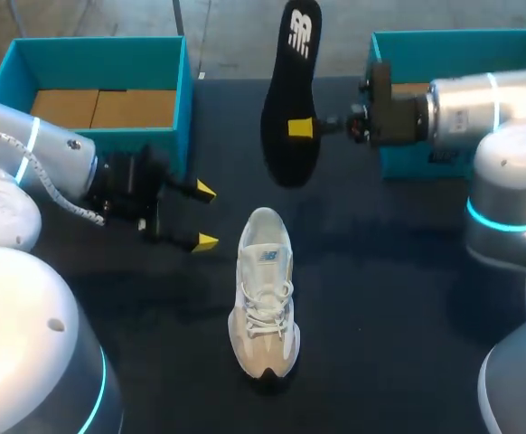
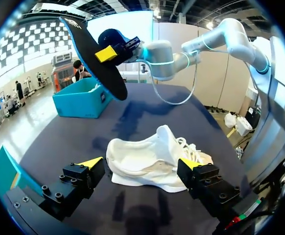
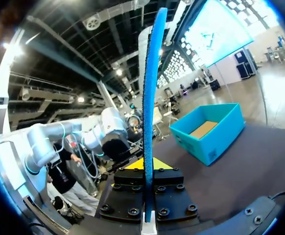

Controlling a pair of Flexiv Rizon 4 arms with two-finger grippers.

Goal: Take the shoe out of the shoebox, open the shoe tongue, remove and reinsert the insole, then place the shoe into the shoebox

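Two teal boxes sit at the far side of the dark table [image 1: 380, 298], the left box [image 1: 183, 99] showing brown cardboard inside, the right box [image 1: 453, 40] partly hidden behind the right arm. Between them, lifted well clear of the tabletop, hangs the black insole [image 1: 292, 95], standing nearly on end and a little tilted. The right gripper [image 1: 297, 127] is clamped on it about halfway along, one yellow-tipped finger pressed to each face. From that arm's wrist camera the insole is seen edge on, a thin blue strip rising straight up from between the closed fingers. The white shoe [image 1: 265, 303] stands upright on its sole in the middle of the table, laced, heel toward the boxes and toe toward the near edge. The left gripper [image 1: 206, 216] hangs well above the table, to the left of the shoe's heel, its fingers spread wide and holding nothing. From its own wrist camera the shoe lies just ahead of the two parted tips, not touching either.
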